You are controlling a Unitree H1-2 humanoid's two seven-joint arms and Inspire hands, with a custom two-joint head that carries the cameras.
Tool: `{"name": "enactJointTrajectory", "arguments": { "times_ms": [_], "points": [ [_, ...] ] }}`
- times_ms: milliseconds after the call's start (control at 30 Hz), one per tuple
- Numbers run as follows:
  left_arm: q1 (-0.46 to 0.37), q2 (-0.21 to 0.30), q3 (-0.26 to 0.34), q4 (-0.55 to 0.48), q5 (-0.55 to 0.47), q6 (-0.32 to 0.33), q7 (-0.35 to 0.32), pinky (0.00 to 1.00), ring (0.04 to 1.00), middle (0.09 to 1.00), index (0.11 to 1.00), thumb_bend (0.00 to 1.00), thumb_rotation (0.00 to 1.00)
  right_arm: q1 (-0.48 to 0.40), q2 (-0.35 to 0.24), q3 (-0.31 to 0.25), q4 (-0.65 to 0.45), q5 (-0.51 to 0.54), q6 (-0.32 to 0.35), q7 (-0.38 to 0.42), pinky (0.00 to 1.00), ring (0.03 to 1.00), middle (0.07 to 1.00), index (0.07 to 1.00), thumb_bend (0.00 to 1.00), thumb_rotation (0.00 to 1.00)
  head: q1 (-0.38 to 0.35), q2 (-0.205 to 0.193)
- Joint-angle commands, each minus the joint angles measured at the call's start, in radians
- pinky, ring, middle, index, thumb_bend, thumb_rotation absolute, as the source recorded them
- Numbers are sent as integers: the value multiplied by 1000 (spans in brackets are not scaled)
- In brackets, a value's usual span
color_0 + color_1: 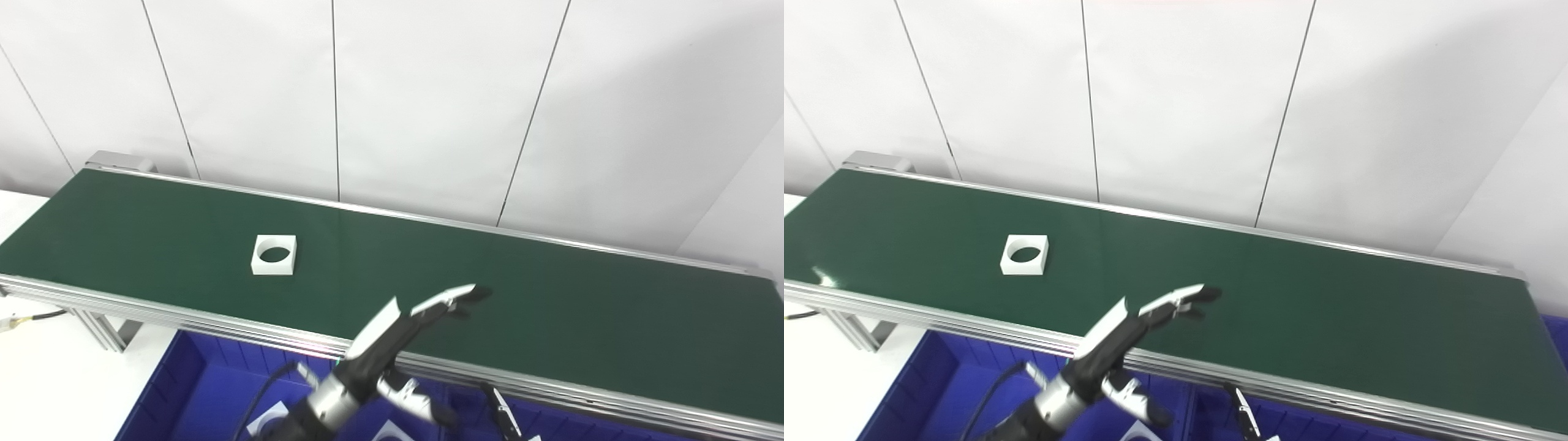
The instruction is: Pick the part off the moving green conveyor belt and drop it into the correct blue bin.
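A white square part with a round hole (274,255) lies flat on the green conveyor belt (551,306), left of centre; it also shows in the right eye view (1025,255). My left hand (398,343) reaches up from the bottom edge, open and empty. Its fingers stretch out over the near side of the belt, well right of the part, and its thumb hangs below the belt rail. Only a thin black and white tip of my right hand (502,419) shows at the bottom edge.
Blue bins (184,380) stand below the belt's near rail, with white parts (269,419) lying in them. Another blue bin edge (1557,343) shows at the far right. A white panelled wall runs behind the belt. A white table top (49,380) is at the left.
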Motion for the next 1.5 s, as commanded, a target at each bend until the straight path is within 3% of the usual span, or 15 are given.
{"name": "enactJointTrajectory", "arguments": {
  "times_ms": [0, 100, 300, 567, 667, 867, 1033, 1467],
  "points": [
    [-69, 6, 20, -23, 30, -28, -13, 817, 857, 860, 829, 953, 593, -20, 13, 1, -21, -9, -49, -8, 936, 960, 959, 937, 898, 1000, -4, 0],
    [-137, 25, 36, -4, 80, -31, -7, 806, 846, 847, 816, 952, 536, -21, 17, -2, -21, -5, -49, 0, 955, 970, 964, 935, 910, 1000, -9, -1],
    [-249, 48, 69, 60, 153, -28, -12, 683, 804, 808, 790, 999, 421, -22, 25, -5, -24, 2, -49, 3, 947, 967, 960, 931, 920, 1000, -13, -2],
    [-373, 96, 51, 167, 281, -31, 13, 576, 739, 786, 802, 1000, 250, -25, 30, -5, -25, 3, -49, 7, 949, 968, 967, 941, 924, 1000, -4, -10],
    [-407, 104, 50, 211, 333, -26, 11, 485, 651, 782, 826, 1000, 192, -28, 33, -7, -15, 8, -49, 10, 963, 970, 966, 940, 936, 1000, 6, -21],
    [-471, 113, 46, 316, 434, -14, 25, 457, 603, 765, 836, 1000, 133, -35, 31, 0, -8, -6, -49, -2, 950, 964, 963, 936, 926, 1000, 13, -29],
    [-522, 134, 37, 400, 472, -29, 41, 479, 626, 751, 823, 1000, 122, -36, 30, 9, -10, -17, -49, -14, 949, 966, 964, 936, 908, 1000, 8, -28],
    [-556, 188, 16, 477, 546, 39, 25, 492, 655, 774, 816, 1000, 147, -38, 22, 12, -13, -16, -49, -23, 926, 951, 962, 933, 920, 1000, 16, -39]
  ]
}}
